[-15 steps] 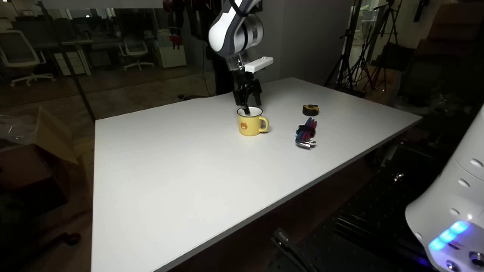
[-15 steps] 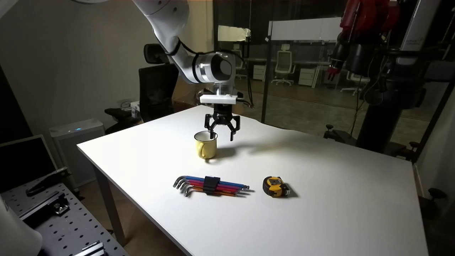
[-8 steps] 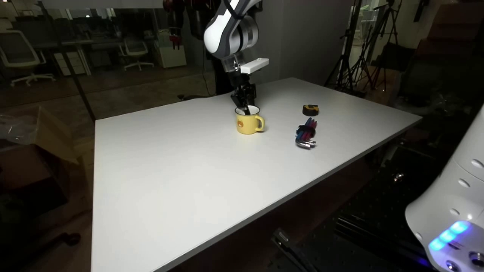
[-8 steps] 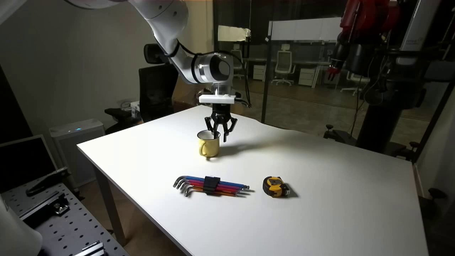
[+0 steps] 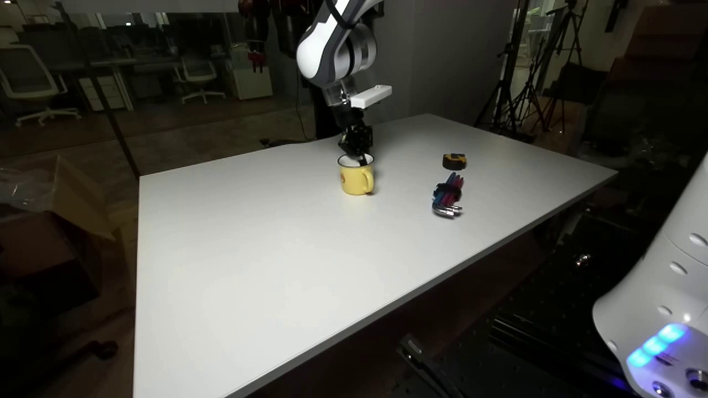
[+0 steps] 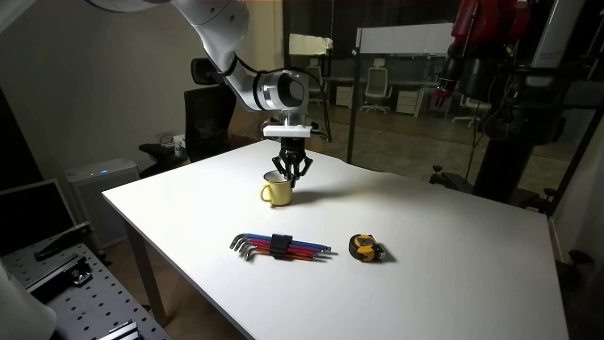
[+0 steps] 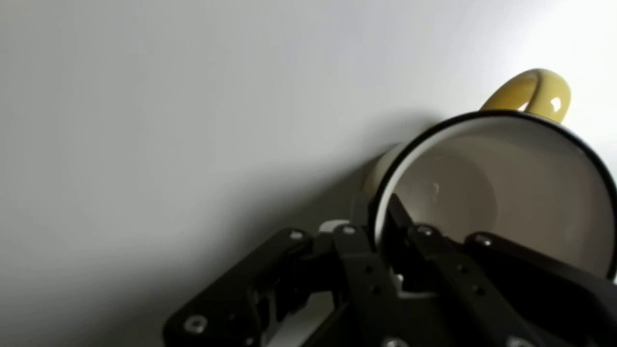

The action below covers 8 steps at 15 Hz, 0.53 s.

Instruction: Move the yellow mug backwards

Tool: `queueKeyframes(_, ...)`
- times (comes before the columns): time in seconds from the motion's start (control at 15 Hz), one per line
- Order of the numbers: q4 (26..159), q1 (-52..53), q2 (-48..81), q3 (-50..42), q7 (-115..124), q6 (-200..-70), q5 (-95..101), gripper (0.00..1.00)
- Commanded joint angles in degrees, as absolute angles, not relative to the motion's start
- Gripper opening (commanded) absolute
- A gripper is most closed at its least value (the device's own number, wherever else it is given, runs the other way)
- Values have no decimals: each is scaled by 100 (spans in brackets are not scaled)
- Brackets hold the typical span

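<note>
The yellow mug [image 5: 354,182] stands on the white table in both exterior views, its open top up. Its handle [image 6: 266,193] points away from the gripper. In the wrist view the mug's pale inside [image 7: 525,183] and dark-edged rim fill the right side. My gripper [image 7: 378,212] is shut on the mug's wall, one finger [image 7: 399,212] inside the cup and the other finger [image 7: 359,207] outside it. From an exterior view the gripper [image 6: 290,181] comes down onto the rim from above. Whether the base sits fully flat on the table is hard to tell.
A bundle of coloured hex keys [image 6: 281,246] lies nearer the robot base than the mug. A yellow and black tape measure [image 6: 364,248] rests beside the keys. The white table [image 5: 249,265] ends at a straight front edge [image 5: 420,284].
The fingers have come together on the mug's wall. The mug has shifted slightly and turned, so its handle has swung round. The arm has moved a little; keys and tape measure stayed put.
</note>
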<state>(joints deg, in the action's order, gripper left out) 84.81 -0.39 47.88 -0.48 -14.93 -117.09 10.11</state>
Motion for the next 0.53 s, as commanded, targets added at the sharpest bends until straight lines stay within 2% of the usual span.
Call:
queueKeyframes(0.0,8139,-25,4933,-79,-1382,-11559,1073,3)
queueKeyframes(0.47,7354,-414,5217,-140,-1133,-11491,611,3)
